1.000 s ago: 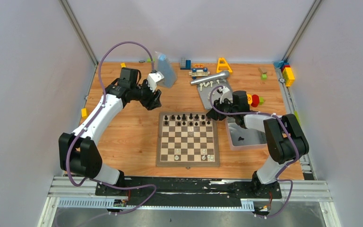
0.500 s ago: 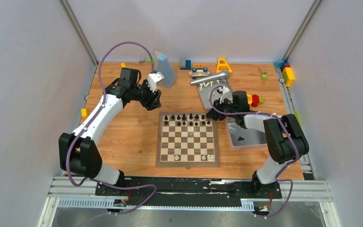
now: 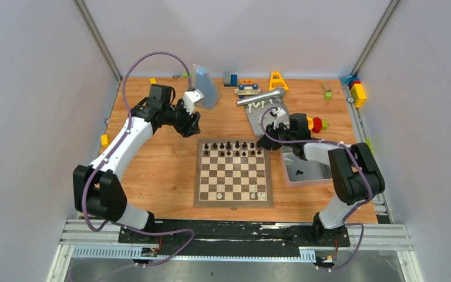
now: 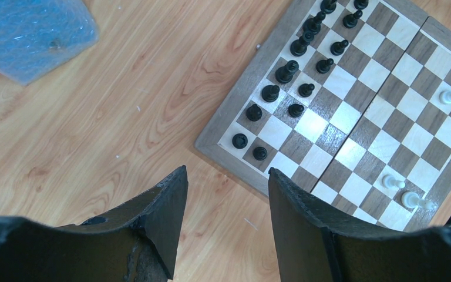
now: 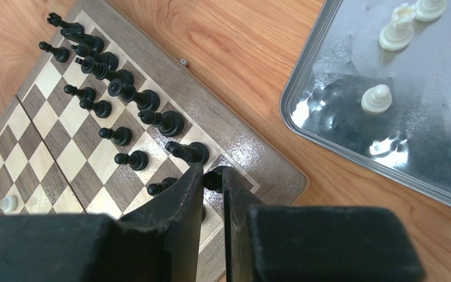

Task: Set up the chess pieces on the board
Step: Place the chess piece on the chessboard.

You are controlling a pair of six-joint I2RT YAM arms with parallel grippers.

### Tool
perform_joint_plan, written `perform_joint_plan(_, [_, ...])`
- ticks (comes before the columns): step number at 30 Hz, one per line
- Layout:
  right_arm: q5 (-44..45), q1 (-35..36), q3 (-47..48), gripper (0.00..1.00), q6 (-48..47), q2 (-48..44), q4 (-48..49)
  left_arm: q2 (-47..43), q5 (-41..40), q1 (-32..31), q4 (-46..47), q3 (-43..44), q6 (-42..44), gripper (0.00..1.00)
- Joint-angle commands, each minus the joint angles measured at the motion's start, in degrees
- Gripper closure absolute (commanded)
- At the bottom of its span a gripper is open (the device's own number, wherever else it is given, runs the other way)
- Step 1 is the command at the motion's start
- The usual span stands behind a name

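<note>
My right gripper point(image 5: 212, 170) clamps a black piece point(image 5: 210, 178) over the board's point(image 3: 233, 204) far-right corner, clear only from the wrist view; my left gripper point(image 4: 227, 172) hangs spread apart.

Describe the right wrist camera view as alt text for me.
The right gripper pinches a small black chess piece at a corner of the brown-and-cream wooden chessboard, beside two rows of black chessmen. A grey metal tray holding cream-white chessmen lies at upper right.

Left gripper point(image 4: 226, 176) hangs with jaws spread; right gripper point(image 5: 211, 170) pinches a black chess piece point(image 5: 214, 178).
</note>
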Motion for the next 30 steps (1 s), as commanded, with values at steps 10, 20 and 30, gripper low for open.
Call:
perform_joint_plan(10, [1.3, 0.7, -1.0, 0.83, 0.6, -3.1, -1.0, -0.8, 1.2, 0.2, -0.6, 0.4, 0.3, 0.39])
perform_joint_plan(20, [1.9, 1.1, -0.5, 0.74, 0.4, -2.3, -1.4, -0.7, 1.1, 0.3, -0.5, 0.4, 0.3, 0.39])
perform_joint_plan(30, [2.6, 1.3, -0.1, 0.55, 0.1, -4.5, -1.9, -1.3, 0.4, 0.2, -0.4, 0.1, 0.6, 0.39])
